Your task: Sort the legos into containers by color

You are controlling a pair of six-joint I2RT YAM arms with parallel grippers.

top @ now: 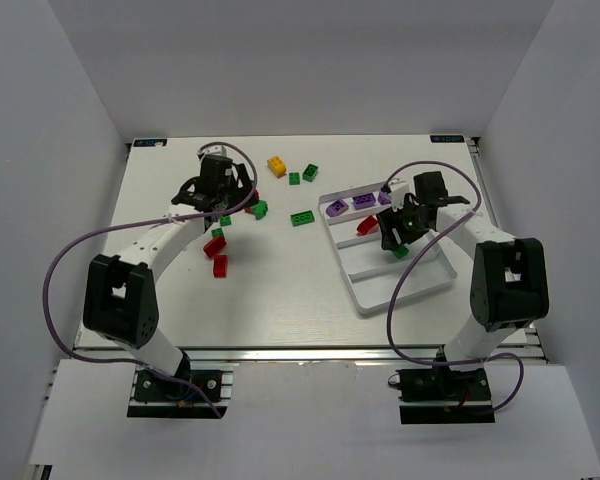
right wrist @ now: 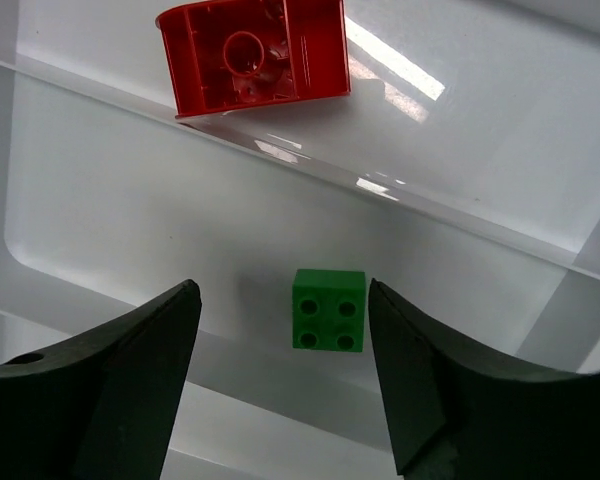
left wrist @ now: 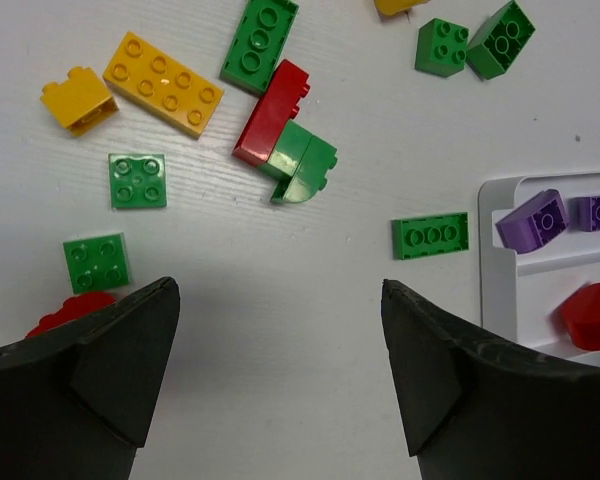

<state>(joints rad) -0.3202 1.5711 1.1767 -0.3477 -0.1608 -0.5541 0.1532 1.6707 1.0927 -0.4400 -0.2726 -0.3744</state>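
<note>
Top external: illegible sticker [top: 446,138] beyond tray [top: 395,287]

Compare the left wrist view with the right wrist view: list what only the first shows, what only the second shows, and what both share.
Only the left wrist view: loose bricks on the table, including a long yellow brick and a red-and-green pair, plus purple bricks in an end compartment of the white tray. Only the right wrist view: a small green brick lying in a tray compartment, framed by the open right gripper. Both: the white tray and the red brick in it.
</note>
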